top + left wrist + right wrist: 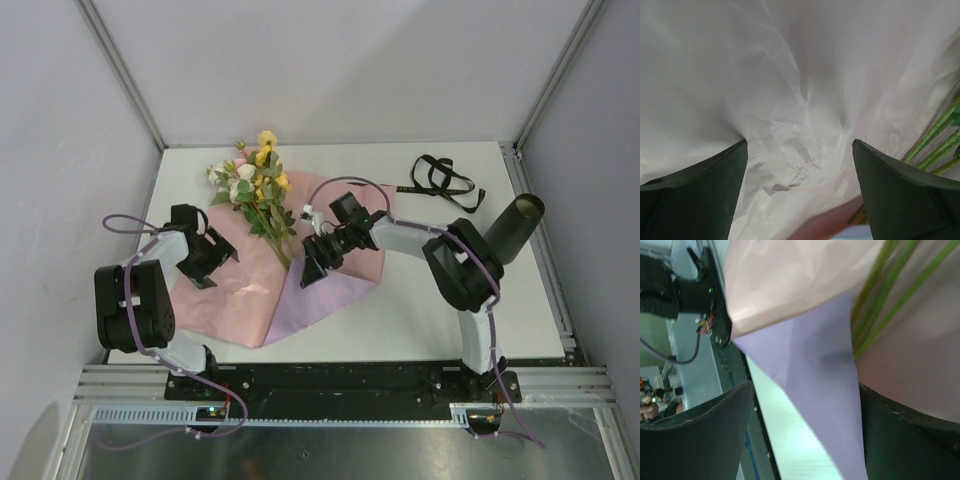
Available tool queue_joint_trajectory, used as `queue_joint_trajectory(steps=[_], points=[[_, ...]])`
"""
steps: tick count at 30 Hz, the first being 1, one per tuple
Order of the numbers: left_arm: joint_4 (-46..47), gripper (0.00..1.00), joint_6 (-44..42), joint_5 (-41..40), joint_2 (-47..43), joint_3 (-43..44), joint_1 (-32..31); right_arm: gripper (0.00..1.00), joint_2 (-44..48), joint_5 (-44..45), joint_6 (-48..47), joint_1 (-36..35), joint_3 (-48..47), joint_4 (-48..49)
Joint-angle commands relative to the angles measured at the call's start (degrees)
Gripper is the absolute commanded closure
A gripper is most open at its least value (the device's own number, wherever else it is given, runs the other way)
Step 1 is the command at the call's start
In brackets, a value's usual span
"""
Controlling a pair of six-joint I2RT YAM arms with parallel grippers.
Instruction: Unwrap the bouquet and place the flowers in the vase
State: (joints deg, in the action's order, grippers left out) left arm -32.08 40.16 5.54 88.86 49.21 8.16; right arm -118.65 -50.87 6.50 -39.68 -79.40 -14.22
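Freeing the flowers (258, 185) from the opened paper wrap (235, 290) looks like the step in hand. The blooms lie beyond both claws on the pink inside of the sheet, and their stems (880, 315) run back to just beside the right claw (311, 264). The black ribbon (440, 182) is off and lies well to that claw's right, near the vase (515, 228) at the desk's (420, 310) right edge.

The right claw's jaws stand apart with the lilac flap (810, 370) between them, nothing pinched. The left claw (800, 145) is apart too, low over pink paper with the stems to its right; I cannot tell whether it touches.

Done well, the right claw would fold the lilac flap open, leaving the stems lying, while the left pins the sheet down. Both arms reach forward with wrists tipped down, the right forearm slanting leftward across the desk.
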Motion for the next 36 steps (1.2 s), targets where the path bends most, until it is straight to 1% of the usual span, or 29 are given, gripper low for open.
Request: queue_joint_trajectory(steps=[1,6,11,15,19,22,25,27,29,30,32,35,36], points=[[0.67,0.09,0.57,-1.66,0.36,1.36,0.45,0.18,10.60,2.18,-3.15,-2.63,5.62,-4.93],[0.68,0.09,0.47,-1.87,-0.93,1.27,0.45,0.19,19.51,7.67,-3.12,-6.59,14.65,-7.79],[0.62,0.09,-0.33,-0.19,-1.09,1.50,0.42,0.18,28.00,14.57,-0.40,-11.46,23.72,-10.44],[0.61,0.09,-0.45,0.88,-1.28,1.13,0.44,0.16,34.53,19.61,2.56,-15.24,29.03,-13.51],[0.65,0.09,-0.74,1.08,-2.21,1.40,0.45,0.14,40.73,25.38,5.02,-17.90,30.41,-18.75],[0.62,0.09,-0.95,1.69,-2.83,1.60,0.45,0.13,46.41,29.73,6.84,-18.35,28.38,-23.62],[0.62,0.09,-1.48,2.49,-4.01,1.60,0.45,0.13,51.00,32.64,8.88,-17.49,25.41,-25.31],[0.64,0.09,-2.08,3.08,-5.38,1.53,0.45,0.17,52.41,35.00,11.03,-16.47,23.62,-23.85],[0.64,0.10,-2.98,3.93,-7.10,1.51,0.41,0.26,52.72,36.31,13.99,-15.31,23.09,-20.02],[0.62,0.10,-3.46,4.29,-8.17,1.51,0.43,0.33,52.55,36.56,15.34,-14.97,23.16,-16.88],[0.61,0.10,-4.36,4.52,-10.39,1.13,0.38,0.44,50.84,37.16,17.22,-14.94,23.28,-11.31],[0.61,0.10,-6.13,5.08,-13.73,0.40,0.36,0.54,46.38,38.37,20.02,-14.81,22.96,-3.58],[0.61,0.11,-6.89,5.92,-14.95,0.25,0.36,0.56,44.90,38.95,21.35,-14.68,22.97,-1.93]])
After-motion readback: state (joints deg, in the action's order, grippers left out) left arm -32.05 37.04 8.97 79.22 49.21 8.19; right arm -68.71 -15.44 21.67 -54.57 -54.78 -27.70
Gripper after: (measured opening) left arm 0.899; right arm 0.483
